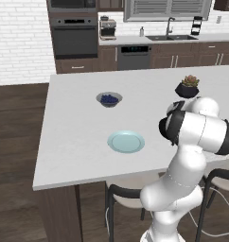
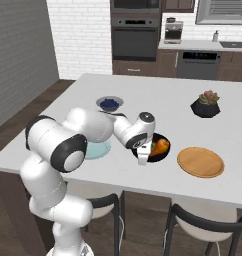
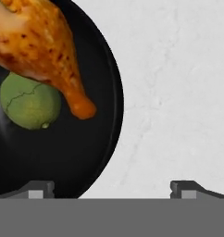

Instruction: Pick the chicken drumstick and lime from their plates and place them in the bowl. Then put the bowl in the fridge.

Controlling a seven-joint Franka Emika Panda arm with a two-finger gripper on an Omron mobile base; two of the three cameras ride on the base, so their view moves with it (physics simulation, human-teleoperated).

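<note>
Two plates (image 2: 200, 162) (image 1: 126, 142), two bowls (image 2: 161, 155) (image 1: 109, 99), one drumstick (image 3: 40, 46), one lime (image 3: 29, 104), one potted plant (image 2: 205, 106), two stools (image 2: 203, 227) (image 2: 100, 202)

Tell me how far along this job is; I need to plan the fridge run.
Done: the chicken drumstick and the lime both lie in the black bowl, and the blue-green plate and wooden plate are bare. In hand: the gripper is open, its fingers straddling the bowl's rim, holding nothing yet. Left: grasp the bowl and carry it into the fridge.

The arm reaches forward and bends down, its claw (image 2: 141, 161) pointing downward with jaws spread wide, empty.
</note>
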